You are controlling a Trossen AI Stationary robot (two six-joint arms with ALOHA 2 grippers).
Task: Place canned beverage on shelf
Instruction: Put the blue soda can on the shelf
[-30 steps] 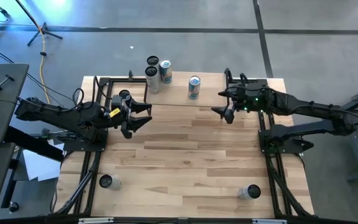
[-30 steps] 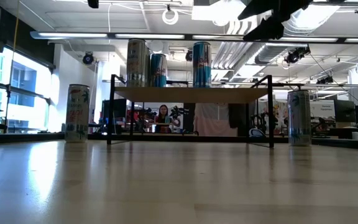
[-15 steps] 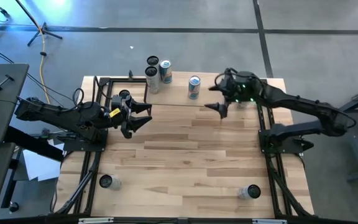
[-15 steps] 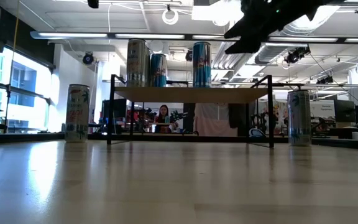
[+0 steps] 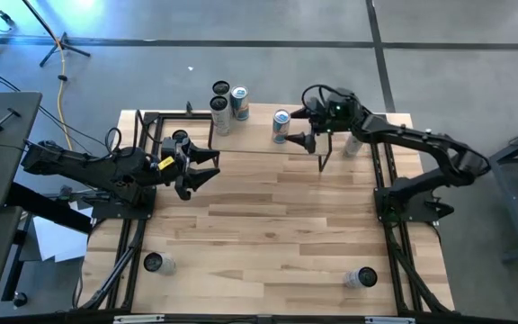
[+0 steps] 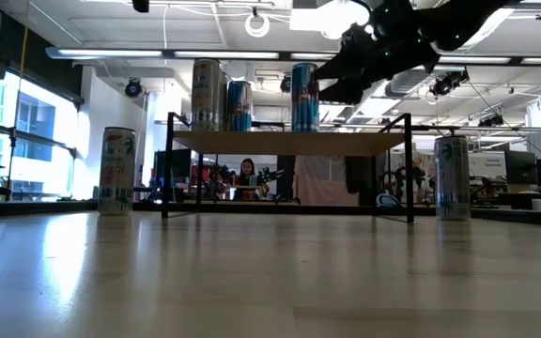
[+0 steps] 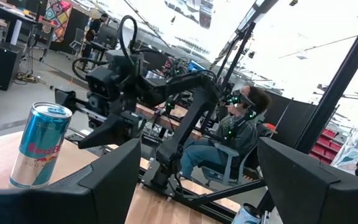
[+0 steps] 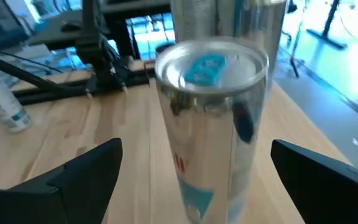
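Right gripper [image 5: 308, 137] hangs wide apart just beside a can [image 5: 281, 126] standing on the shelf [image 6: 285, 143], touching nothing. Three more cans [image 5: 228, 105] stand there. Next, I think, it closes in on the shelf can beside it.

Left gripper [image 5: 207, 168] waits, apart.

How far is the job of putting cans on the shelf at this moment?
Done: three cans and a fourth can stand on the shelf. In hand: the right hand is open around the fourth can, not gripping; the left hand waits open, empty. Left: table cans near the front edge.
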